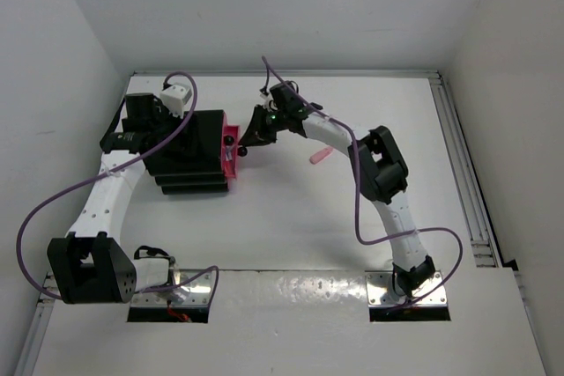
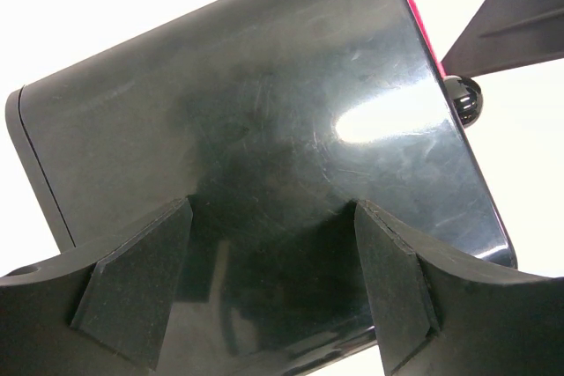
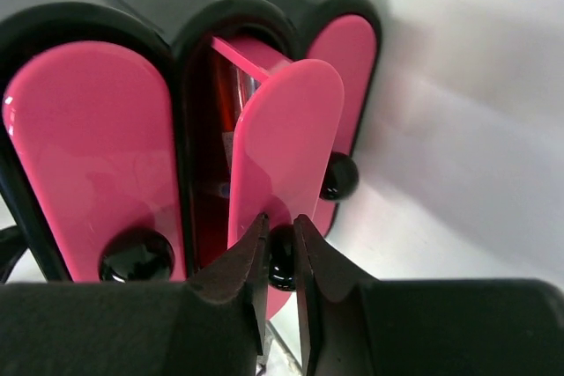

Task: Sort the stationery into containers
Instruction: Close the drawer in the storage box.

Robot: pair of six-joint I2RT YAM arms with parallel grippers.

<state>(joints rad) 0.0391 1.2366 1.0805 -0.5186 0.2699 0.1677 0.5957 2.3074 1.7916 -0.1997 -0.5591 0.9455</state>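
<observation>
Two right fingers (image 3: 236,281) pinch the middle drawer's (image 3: 284,143) knob (image 3: 281,260) between their tips; left fingers (image 2: 132,288) spread over the black unit (image 2: 264,129).

White table (image 1: 291,217), white walls (image 1: 53,41); light perhaps diffuse

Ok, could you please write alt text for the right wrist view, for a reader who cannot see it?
The right arm's jaws pinch the black knob of the middle pink drawer, which is pulled partly out of a black drawer unit. The left-hand drawer and the right-hand drawer are shut.
</observation>
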